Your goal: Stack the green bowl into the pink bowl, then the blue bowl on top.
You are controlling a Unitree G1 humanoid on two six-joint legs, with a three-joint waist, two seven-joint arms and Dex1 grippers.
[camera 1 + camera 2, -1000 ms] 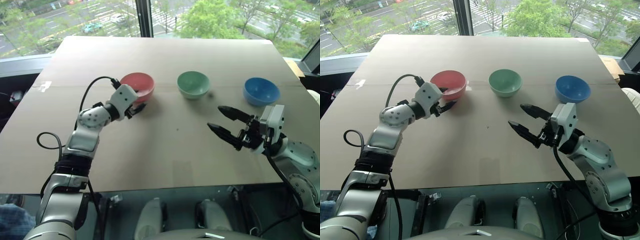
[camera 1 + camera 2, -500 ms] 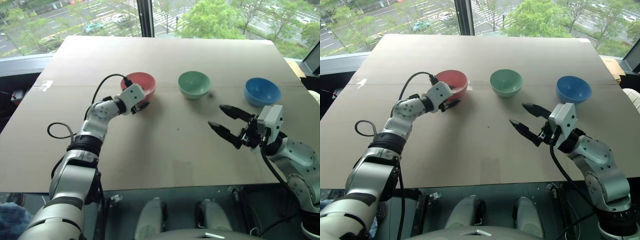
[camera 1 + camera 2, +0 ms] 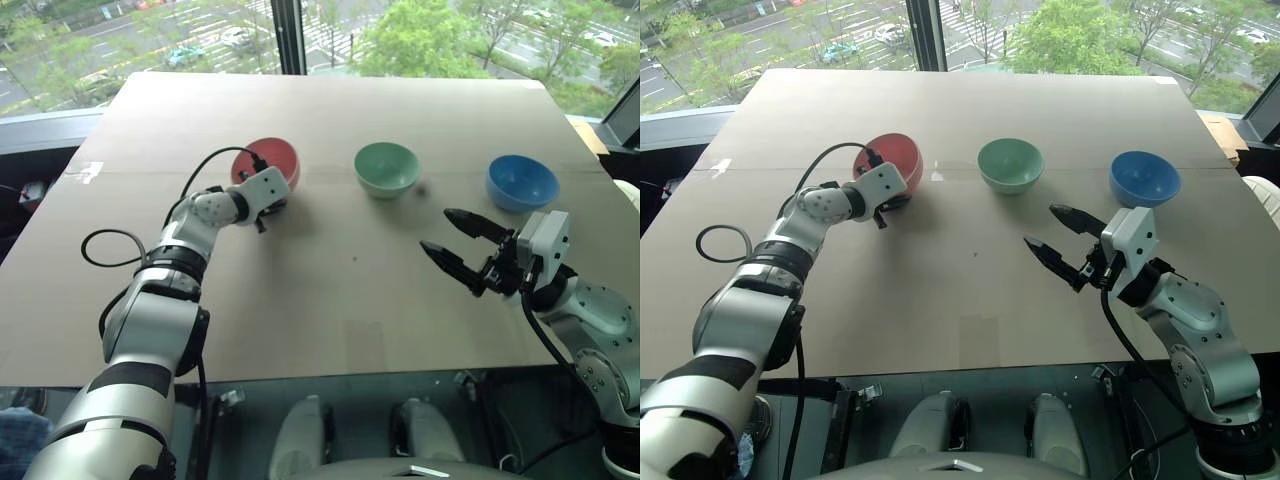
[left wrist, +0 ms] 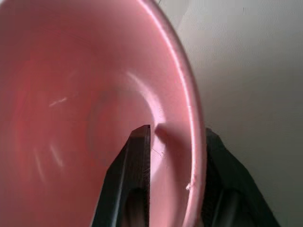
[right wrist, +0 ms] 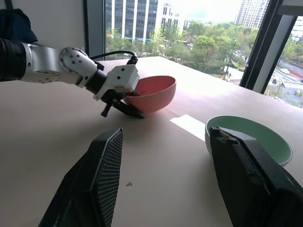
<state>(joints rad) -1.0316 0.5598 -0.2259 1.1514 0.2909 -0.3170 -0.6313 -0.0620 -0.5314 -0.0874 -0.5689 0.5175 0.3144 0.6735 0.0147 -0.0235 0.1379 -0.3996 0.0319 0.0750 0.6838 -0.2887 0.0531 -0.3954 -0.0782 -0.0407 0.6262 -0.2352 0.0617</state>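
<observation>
Nothing is stacked yet. The pink bowl [image 3: 268,162], upper left of the frame, is pinched at its rim by the left claw [image 3: 268,203], seemingly tilted. The green bowl [image 3: 386,168] and blue bowl [image 3: 522,183] sit apart on the surface [image 3: 330,300]. The right claw [image 3: 452,243] is held open, empty.

Salmon-pink bowl [image 3: 268,160], mint-green bowl [image 3: 386,167] and sky-blue bowl [image 3: 522,182] sit on a plain tan table [image 3: 330,290].
</observation>
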